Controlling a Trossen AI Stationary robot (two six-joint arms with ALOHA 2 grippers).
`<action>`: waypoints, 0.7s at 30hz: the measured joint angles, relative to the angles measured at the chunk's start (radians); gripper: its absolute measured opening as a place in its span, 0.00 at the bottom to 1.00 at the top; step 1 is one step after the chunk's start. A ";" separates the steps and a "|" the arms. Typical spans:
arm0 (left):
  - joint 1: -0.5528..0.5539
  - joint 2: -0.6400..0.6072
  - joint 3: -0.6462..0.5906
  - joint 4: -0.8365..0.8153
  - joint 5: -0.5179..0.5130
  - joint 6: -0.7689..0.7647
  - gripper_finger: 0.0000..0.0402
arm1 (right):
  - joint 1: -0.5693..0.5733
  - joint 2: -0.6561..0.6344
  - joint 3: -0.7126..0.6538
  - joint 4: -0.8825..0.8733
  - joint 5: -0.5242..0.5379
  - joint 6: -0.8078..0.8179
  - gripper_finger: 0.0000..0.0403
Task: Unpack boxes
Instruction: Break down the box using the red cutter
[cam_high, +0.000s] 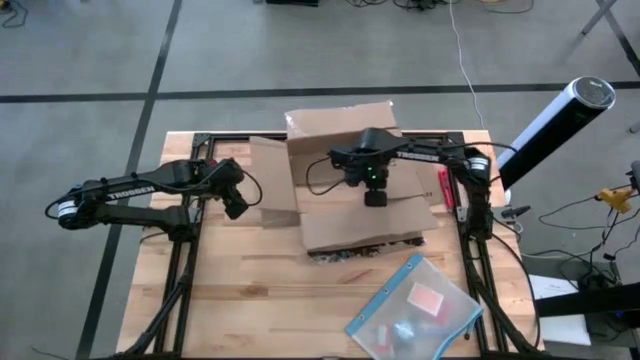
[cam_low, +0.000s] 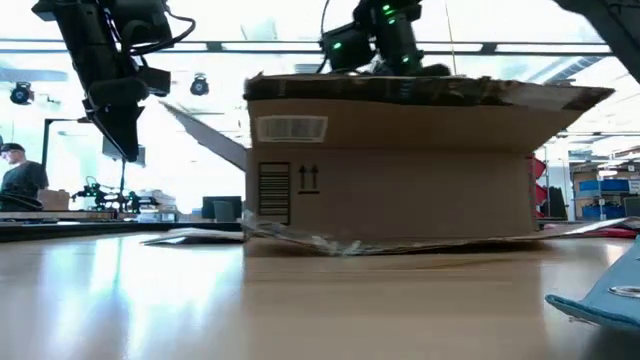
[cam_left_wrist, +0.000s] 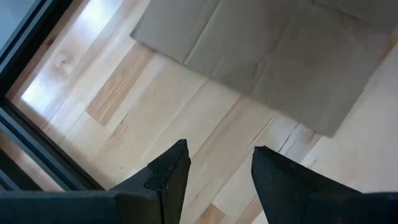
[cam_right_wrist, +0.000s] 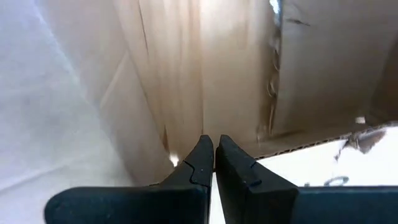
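Over the brown corrugated cardboard box (cam_high: 345, 180), right pincer (cam_high: 375, 197) sits fingers pressed together, gripping nothing. Left pincer (cam_high: 236, 205) hangs above the wooden bench (cam_high: 250, 290) beside the box's flap, fingers parted, empty.

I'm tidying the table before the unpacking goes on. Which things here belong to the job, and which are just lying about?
Part of the job:
- cardboard box, flaps open
- right gripper, shut, above the box
- left gripper, open, beside the box

Lying about:
- clear plastic pouch
- small red tool
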 joint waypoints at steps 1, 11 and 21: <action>0.000 0.000 0.000 0.000 0.000 0.001 0.39 | -0.006 -0.018 -0.016 0.000 0.013 0.012 0.00; 0.000 0.000 0.000 0.001 0.007 0.002 0.39 | -0.079 -0.133 -0.057 0.001 0.094 0.093 0.00; 0.000 0.000 0.000 0.002 0.008 0.002 0.39 | -0.150 -0.220 -0.081 0.001 0.100 0.128 0.00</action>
